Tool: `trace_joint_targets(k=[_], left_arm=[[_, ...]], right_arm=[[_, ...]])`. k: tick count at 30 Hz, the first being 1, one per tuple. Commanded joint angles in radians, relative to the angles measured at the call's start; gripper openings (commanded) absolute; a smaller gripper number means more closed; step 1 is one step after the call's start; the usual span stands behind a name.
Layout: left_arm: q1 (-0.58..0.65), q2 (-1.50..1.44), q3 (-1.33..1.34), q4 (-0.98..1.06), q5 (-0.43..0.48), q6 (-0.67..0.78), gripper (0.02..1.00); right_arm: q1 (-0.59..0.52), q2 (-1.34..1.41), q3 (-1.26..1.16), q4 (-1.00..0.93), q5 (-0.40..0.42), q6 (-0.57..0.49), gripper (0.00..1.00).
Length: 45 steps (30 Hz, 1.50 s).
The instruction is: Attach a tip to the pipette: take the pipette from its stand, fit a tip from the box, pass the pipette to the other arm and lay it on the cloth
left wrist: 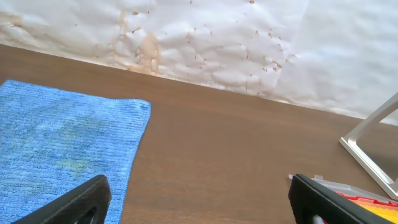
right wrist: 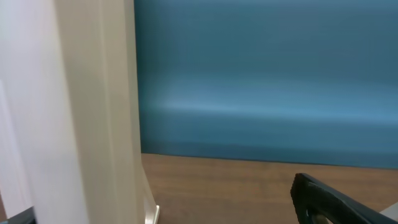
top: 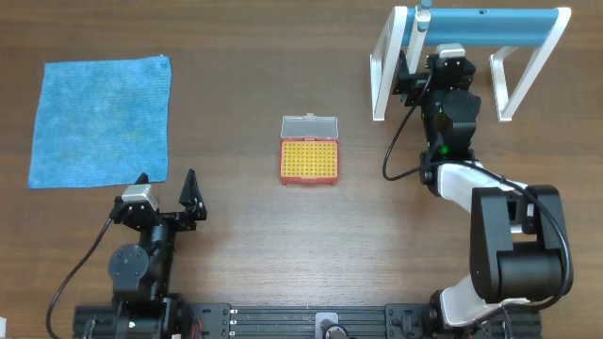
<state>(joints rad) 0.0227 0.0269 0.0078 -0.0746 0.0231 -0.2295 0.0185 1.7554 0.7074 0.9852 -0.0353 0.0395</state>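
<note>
The pipette (top: 424, 15) hangs at the left end of the stand (top: 471, 24), a white frame with a blue top bar, at the table's far right. My right gripper (top: 412, 81) is at the stand's left leg, around the pipette, and is open; one dark finger (right wrist: 329, 202) shows beside the white leg (right wrist: 93, 106). The orange tip box (top: 309, 158) sits mid-table with its clear lid folded back. The blue cloth (top: 102, 121) lies flat at the far left. My left gripper (top: 167, 191) rests open and empty near its base, just below the cloth's right corner (left wrist: 124, 124).
The left wrist view shows a corner of the tip box (left wrist: 364, 198) and a foot of the stand (left wrist: 373, 149), with a white wall behind the table. Bare wood lies between cloth, box and stand.
</note>
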Motion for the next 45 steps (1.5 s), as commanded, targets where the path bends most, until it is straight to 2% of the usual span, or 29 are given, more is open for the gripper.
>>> trace_joint_targets(k=[1, 8, 10, 12, 15, 45], left_arm=[[-0.004, -0.008, -0.002, -0.005, 0.003, 0.009, 0.925], [-0.004, -0.008, -0.002, -0.005, 0.003, 0.009, 0.925], [-0.004, -0.008, -0.002, -0.005, 0.003, 0.009, 0.923], [-0.004, -0.008, -0.002, -0.005, 0.003, 0.009, 0.925], [-0.004, -0.008, -0.002, -0.005, 0.003, 0.009, 0.923], [-0.004, -0.008, -0.002, -0.005, 0.003, 0.009, 0.925]], right_arm=[[-0.004, 0.034, 0.037, 0.006, 0.0, -0.011, 0.972], [-0.002, 0.034, 0.037, 0.005, -0.005, -0.011, 0.963], [-0.001, 0.035, 0.037, 0.005, -0.011, -0.011, 0.549], [0.003, 0.034, 0.037, 0.009, -0.011, -0.011, 0.251], [0.006, 0.034, 0.037, 0.016, -0.011, -0.011, 0.088], [0.037, -0.123, -0.037, 0.006, -0.011, -0.011, 0.08]])
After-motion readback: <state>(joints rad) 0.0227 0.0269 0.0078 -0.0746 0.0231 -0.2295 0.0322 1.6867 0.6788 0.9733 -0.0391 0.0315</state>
